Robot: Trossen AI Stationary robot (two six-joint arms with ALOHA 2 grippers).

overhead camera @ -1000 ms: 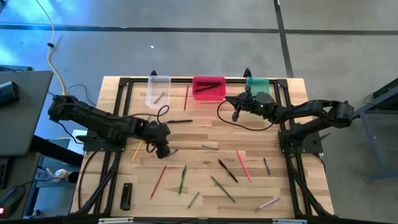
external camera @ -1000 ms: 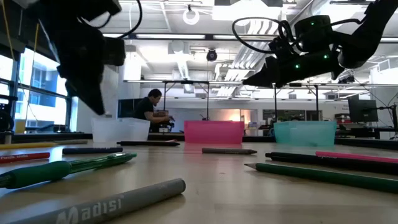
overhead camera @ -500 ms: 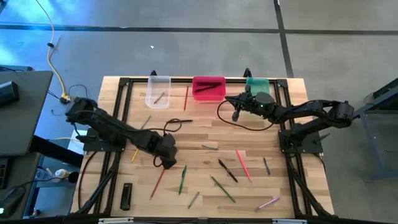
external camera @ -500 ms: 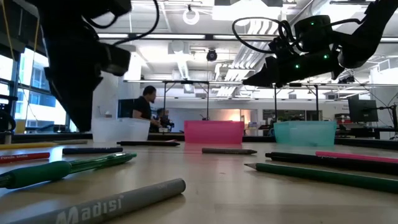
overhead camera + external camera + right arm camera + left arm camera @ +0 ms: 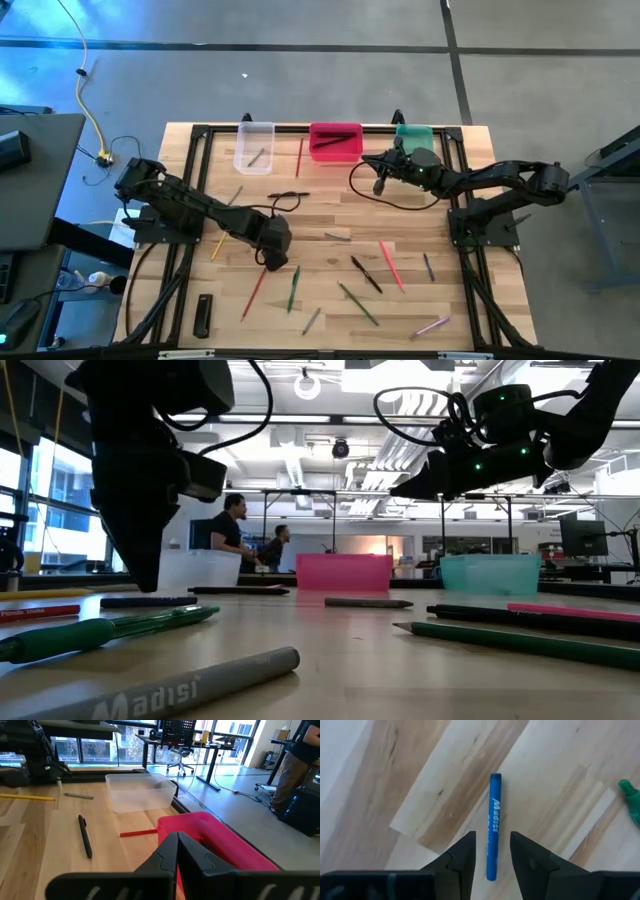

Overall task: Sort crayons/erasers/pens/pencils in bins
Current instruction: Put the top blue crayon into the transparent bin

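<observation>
A blue pen (image 5: 494, 805) lies flat on the wooden table. My left gripper (image 5: 492, 834) points down over it, open, one finger on each side of the pen's end and touching neither side; in the high view it (image 5: 272, 256) hides the pen. Several more pens and crayons lie around, among them a red one (image 5: 255, 292) and a green one (image 5: 294, 287). The clear bin (image 5: 254, 146), pink-red bin (image 5: 335, 141) and green bin (image 5: 415, 138) stand along the far edge. My right gripper (image 5: 378, 185) hangs shut and empty before the pink-red bin (image 5: 215, 837).
A flat black bar (image 5: 203, 315) lies near the front left corner. A black pen (image 5: 289, 195) lies before the bins, and a red stick (image 5: 299, 157) between the clear bin and the pink-red bin. Loose sticks cover the near right part of the table (image 5: 460, 300). People stand in the room behind.
My left gripper has gone toward the table's near edge and a little to the right, has come down closer to the table, and has tipped to point more steeply down. The sticks and bins have kept their places.
</observation>
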